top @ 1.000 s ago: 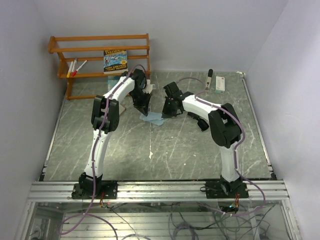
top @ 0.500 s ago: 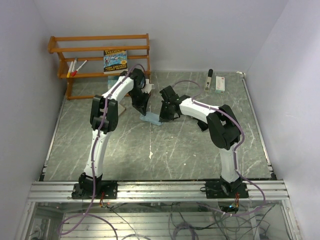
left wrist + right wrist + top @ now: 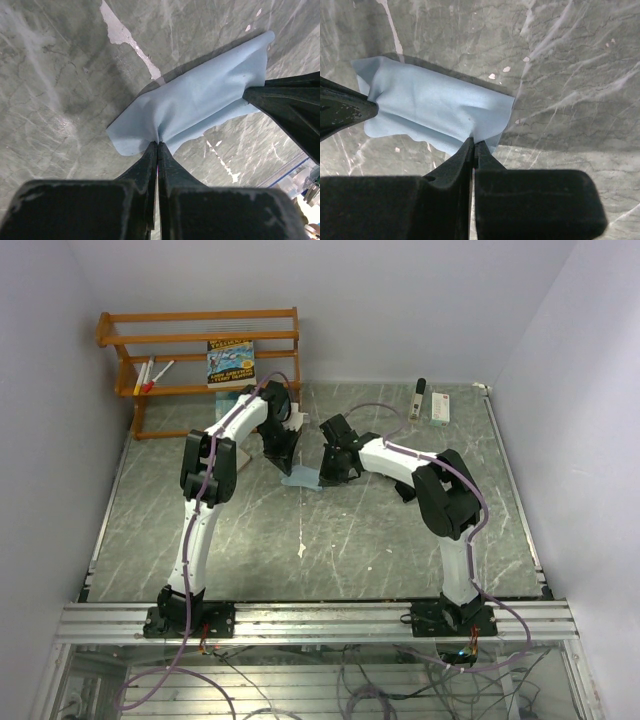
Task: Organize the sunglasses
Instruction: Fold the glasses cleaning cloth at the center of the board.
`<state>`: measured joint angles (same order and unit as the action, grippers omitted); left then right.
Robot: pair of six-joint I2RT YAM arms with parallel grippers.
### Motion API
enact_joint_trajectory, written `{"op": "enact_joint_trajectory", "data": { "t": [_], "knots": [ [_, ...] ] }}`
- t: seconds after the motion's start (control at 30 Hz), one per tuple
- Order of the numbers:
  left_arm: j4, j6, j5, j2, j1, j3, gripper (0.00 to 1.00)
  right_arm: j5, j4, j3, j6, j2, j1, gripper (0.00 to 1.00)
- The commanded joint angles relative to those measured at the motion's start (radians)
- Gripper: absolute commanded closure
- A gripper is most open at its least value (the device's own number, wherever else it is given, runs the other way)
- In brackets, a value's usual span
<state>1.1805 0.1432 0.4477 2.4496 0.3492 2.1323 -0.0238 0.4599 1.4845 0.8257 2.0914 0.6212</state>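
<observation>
A light blue cleaning cloth (image 3: 303, 479) lies low over the table between the two arms. My left gripper (image 3: 285, 462) is shut on one edge of it; in the left wrist view the tips (image 3: 158, 144) pinch the cloth (image 3: 200, 100). My right gripper (image 3: 328, 474) is shut on the opposite edge; in the right wrist view the tips (image 3: 472, 142) pinch the cloth (image 3: 435, 107). Each wrist view shows the other gripper's fingers at the cloth's far end. No sunglasses show clearly.
A wooden shelf rack (image 3: 200, 340) stands at the back left with a book (image 3: 230, 362) and markers (image 3: 150, 375). A slim black object (image 3: 420, 396) and a white box (image 3: 441, 408) lie at the back right. The table is grey-green marble.
My right gripper has moved slightly toward the front, my left gripper hardly at all. Both stay shut on the cloth.
</observation>
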Motion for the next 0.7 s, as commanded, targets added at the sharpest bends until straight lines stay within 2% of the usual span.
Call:
{"op": "enact_joint_trajectory", "data": {
  "t": [0.0, 0.17, 0.3, 0.43, 0.57, 0.67],
  "knots": [
    [0.006, 0.027, -0.059, -0.015, -0.015, 0.014, 0.93, 0.025, 0.054, -0.031, -0.026, 0.001, -0.009, 1.0],
    [0.019, 0.029, -0.062, 0.02, -0.014, 0.045, 0.93, 0.026, 0.058, -0.026, -0.029, 0.0, -0.009, 1.0],
    [-0.012, 0.027, -0.103, 0.001, -0.014, 0.026, 0.92, 0.039, 0.064, -0.038, -0.032, -0.013, -0.007, 0.87],
    [-0.022, 0.027, -0.114, -0.011, -0.014, 0.026, 0.78, 0.044, 0.063, -0.052, -0.034, -0.027, -0.01, 0.76],
    [-0.034, 0.018, -0.104, -0.023, -0.014, 0.023, 0.57, 0.052, 0.06, -0.053, -0.04, -0.046, -0.012, 0.73],
    [-0.031, 0.019, -0.101, -0.035, -0.014, 0.028, 0.47, 0.059, 0.052, -0.055, -0.043, -0.066, -0.02, 0.72]
  ]
}}
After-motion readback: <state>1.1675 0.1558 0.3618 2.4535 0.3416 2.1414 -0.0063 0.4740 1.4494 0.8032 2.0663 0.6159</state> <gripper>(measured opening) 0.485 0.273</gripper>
